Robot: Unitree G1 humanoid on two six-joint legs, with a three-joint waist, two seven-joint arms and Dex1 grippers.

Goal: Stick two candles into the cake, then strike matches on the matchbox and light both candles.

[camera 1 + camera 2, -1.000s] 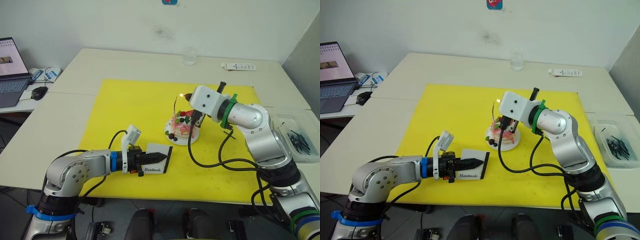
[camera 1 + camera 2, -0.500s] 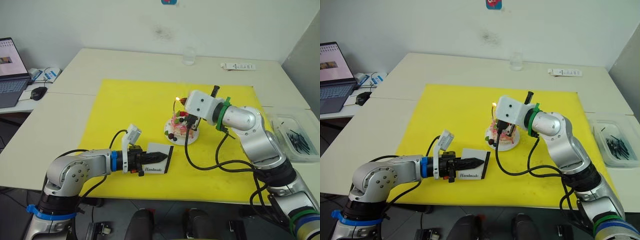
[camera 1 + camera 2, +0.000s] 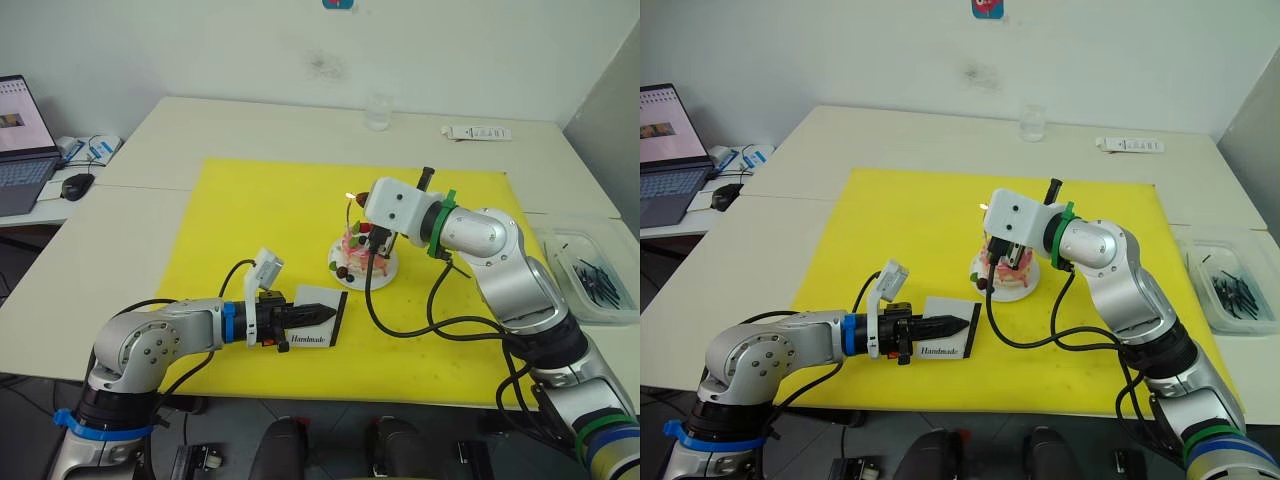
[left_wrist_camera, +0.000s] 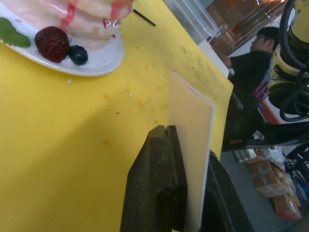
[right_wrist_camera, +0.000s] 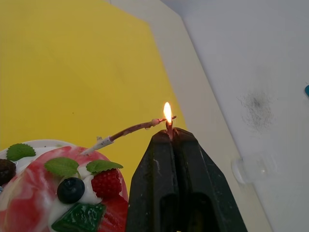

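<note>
Candle [image 5: 130,130] in cake [image 5: 53,198], burning match [image 5: 168,126] in right end effector [image 5: 170,140].

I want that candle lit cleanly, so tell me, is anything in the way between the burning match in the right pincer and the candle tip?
Nothing visible. The right pincer holds the lit match right at the tip of the candle, which leans out of the cake.

**Silver arms with coloured rings**

Both arms have silver, rounded metal segments. The left arm [image 3: 150,345] carries a blue ring; the right arm [image 3: 500,250] carries a green one. Each wrist has a white camera block, black cables and black fingers.
</note>
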